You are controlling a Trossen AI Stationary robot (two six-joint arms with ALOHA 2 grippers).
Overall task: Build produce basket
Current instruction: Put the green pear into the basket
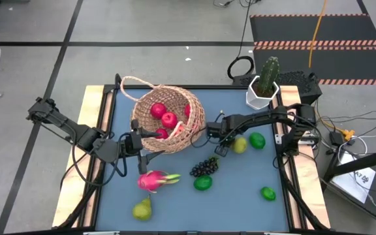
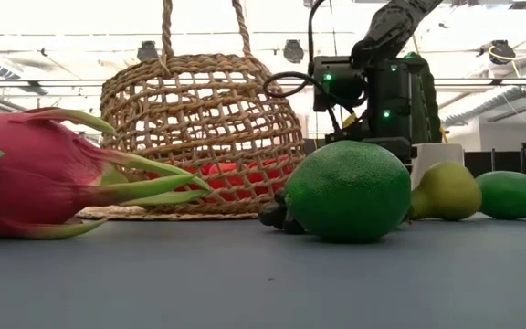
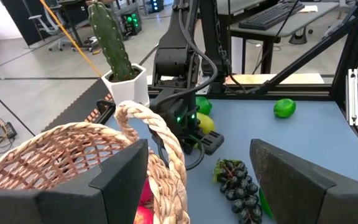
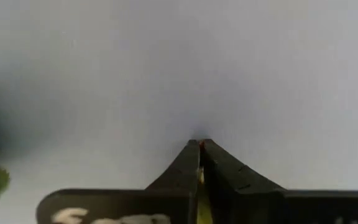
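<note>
The blue-topped counter (image 1: pixel 240 196) with pale wooden side rails is carrying everything. The large round tan woven wicker basket (image 1: pixel 175 114) is standing upright at the far middle of it, its thin loop handle reaching toward the far left corner, and several red and pink round toy fruits (image 1: pixel 165 117) are sitting inside.

The left arm is coming in from the counter's left edge, and its left end effector (image 1: pixel 139 140) is sitting at the basket's near-left rim. In its wrist view the two dark fingers (image 3: pixel 120 177) are standing wide apart, with the basket rim lying between them; whether they are touching the wicker cannot be told.

The right arm is reaching in from the right edge, and its right end effector (image 1: pixel 222 149) is pointing down at the counter just right of the basket. Its fingertips are clenched together in its wrist view (image 4: pixel 200 148), with only a thin yellow sliver showing between them, so whether anything is gripped cannot be told.

A green cactus in a white hexagonal pot (image 1: pixel 265 81) is standing at the far right corner.

Loose produce is lying on the near half: a pink dragon fruit with green tips (image 1: pixel 154 181), a yellow-green pear (image 1: pixel 142 209) near the front edge, another yellow-green pear (image 1: pixel 239 145) just beside the right end effector, a dark grape bunch (image 1: pixel 204 167), and three green limes, one (image 1: pixel 203 183) beside the grapes, one (image 1: pixel 257 140) next to the second pear, and one (image 1: pixel 267 193) toward the near right.
</note>
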